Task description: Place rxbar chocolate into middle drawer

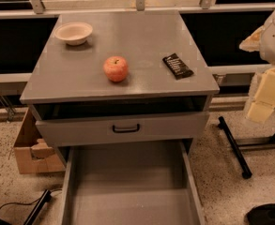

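The rxbar chocolate (177, 65), a flat black bar with white print, lies on the right side of the gray cabinet top (141, 36). The middle drawer (127, 186) is pulled far out below, and its flat gray floor is bare. My gripper (267, 90), pale cream and white, is at the right edge of the view. It is beside the cabinet, to the right of the bar and apart from it. Nothing shows in it.
A red-orange apple (116, 68) sits at the middle of the cabinet top and a white bowl (73, 32) at its back left. A drawer front with a black handle (126, 128) stands slightly out above the open drawer. A cardboard box (31, 149) is on the floor at left, and black bars (234, 146) at right.
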Available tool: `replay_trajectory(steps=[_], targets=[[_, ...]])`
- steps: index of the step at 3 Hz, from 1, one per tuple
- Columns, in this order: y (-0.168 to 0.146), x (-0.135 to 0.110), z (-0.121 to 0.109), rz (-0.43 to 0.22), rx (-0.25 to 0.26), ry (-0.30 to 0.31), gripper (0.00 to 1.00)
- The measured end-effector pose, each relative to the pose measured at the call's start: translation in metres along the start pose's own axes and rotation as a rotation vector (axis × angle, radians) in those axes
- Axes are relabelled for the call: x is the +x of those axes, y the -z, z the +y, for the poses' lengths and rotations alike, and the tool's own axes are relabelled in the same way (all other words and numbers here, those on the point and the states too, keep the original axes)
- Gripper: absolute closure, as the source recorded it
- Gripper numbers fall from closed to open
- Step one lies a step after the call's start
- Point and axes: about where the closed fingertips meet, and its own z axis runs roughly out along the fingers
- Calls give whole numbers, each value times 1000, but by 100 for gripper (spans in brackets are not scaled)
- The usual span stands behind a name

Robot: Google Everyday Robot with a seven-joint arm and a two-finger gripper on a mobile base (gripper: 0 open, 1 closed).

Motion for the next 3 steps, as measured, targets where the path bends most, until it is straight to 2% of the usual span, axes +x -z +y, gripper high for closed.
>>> replay_trajectory(steps=[1,2,3], targets=[[0,0,0,0,0,0,0],[1,4,-7,7,31,-35,0],[-30,22,-10,-28,27,-156,0]])
